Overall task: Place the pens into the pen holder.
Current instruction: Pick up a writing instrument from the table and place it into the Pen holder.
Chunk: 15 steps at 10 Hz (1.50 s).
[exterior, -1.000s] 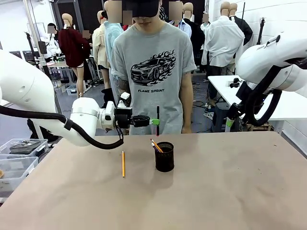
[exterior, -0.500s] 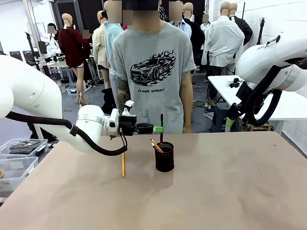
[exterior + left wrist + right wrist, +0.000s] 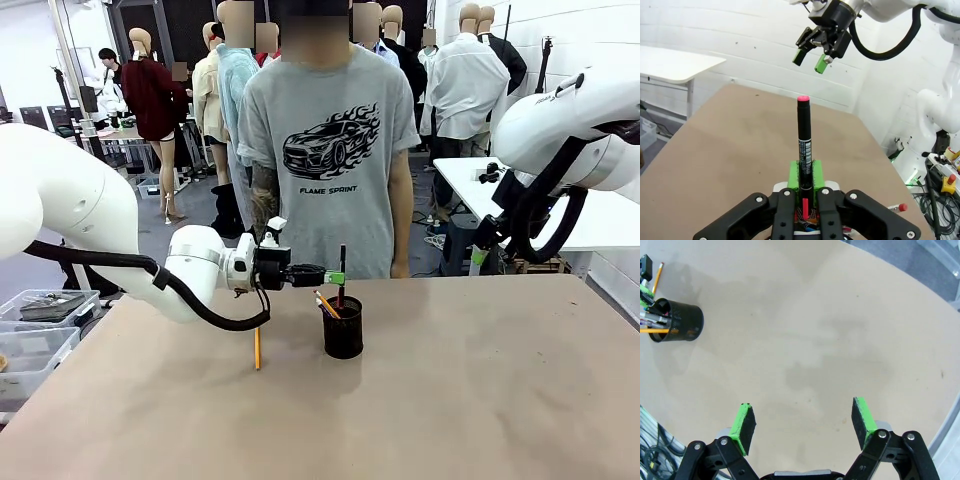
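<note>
In the front view my left gripper [image 3: 334,277] is shut on a black pen [image 3: 341,262] held upright, its lower end at the mouth of the black mesh pen holder [image 3: 343,335]. A yellow pencil [image 3: 324,303] leans inside the holder. Another yellow pencil [image 3: 256,352] lies on the table left of it. The left wrist view shows the green pads [image 3: 794,175] clamped on the pen [image 3: 803,132], pink-red end up. My right gripper [image 3: 805,422] hangs open high above the table, and the holder [image 3: 679,322] with several pens sits far to its left.
A person in a grey T-shirt [image 3: 330,150] stands at the far edge, arms at their sides. Clear plastic bins [image 3: 35,320] sit off the table's left side. The brown tabletop [image 3: 480,390] is bare on the right.
My left gripper has come down and slightly right with the pen, bringing its lower end to the holder's mouth. The right arm has stayed still.
</note>
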Motion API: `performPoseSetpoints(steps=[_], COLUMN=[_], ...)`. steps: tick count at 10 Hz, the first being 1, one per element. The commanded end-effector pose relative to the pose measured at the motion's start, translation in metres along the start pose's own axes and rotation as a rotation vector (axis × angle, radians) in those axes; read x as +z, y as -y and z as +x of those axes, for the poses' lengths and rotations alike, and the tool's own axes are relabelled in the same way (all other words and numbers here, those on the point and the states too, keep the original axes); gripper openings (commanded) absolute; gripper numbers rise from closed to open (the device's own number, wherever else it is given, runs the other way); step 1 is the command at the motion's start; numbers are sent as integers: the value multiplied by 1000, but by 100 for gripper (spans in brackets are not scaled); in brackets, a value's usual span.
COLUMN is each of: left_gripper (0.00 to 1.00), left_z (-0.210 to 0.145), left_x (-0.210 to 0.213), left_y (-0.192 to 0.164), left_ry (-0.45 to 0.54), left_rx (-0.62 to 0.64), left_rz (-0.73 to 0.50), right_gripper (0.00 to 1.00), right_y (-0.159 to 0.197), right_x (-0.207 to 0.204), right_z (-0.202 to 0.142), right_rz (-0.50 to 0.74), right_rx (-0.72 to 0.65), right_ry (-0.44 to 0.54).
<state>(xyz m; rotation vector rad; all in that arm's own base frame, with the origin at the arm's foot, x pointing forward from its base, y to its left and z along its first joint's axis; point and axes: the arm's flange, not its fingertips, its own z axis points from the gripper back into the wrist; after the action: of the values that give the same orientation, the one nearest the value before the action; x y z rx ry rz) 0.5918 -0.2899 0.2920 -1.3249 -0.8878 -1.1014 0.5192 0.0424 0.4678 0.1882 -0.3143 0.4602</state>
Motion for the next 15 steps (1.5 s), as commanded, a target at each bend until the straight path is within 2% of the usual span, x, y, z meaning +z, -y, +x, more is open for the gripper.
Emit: performPoseSetpoints(steps=[1, 3, 4, 5, 8, 9, 10, 11, 12, 14, 15], left_gripper=[34, 73, 88, 98, 98, 98, 98, 98, 98, 98, 98], left_z=[5, 6, 6, 7, 20, 33, 50, 67, 78, 89, 91], left_x=[-5, -4, -4, -3, 9, 19, 32, 48, 63, 84, 88], left_y=[-6, -2, -1, 2, 27, 47, 73, 111, 140, 191, 208], left_ry=[-46, -37, -38, -34, -38, -44, -35, -62, -107, -170, -202], left_rx=[14, 1, -4, -12, -56, -120, -159, -237, -258, -264, -211], left_rz=[-12, -20, -21, -19, 9, 2, 22, 57, 84, 183, 242], right_gripper=[96, 96, 96, 96, 96, 96, 96, 96, 96, 96, 96], right_y=[1, 1, 1, 1, 1, 1, 1, 1, 1, 1, 1], right_x=[-1, -1, -1, -1, -1, -1, -1, -1, -1, -1, -1], right_z=[0, 0, 0, 0, 0, 0, 0, 0, 0, 0, 0], right_rz=[-6, -6, -6, -6, -6, -6, -6, -6, -6, -6, -6], right_rx=[13, 13, 13, 13, 13, 13, 13, 13, 13, 13, 13], right_ry=[5, 5, 5, 5, 5, 5, 5, 5, 5, 5, 5])
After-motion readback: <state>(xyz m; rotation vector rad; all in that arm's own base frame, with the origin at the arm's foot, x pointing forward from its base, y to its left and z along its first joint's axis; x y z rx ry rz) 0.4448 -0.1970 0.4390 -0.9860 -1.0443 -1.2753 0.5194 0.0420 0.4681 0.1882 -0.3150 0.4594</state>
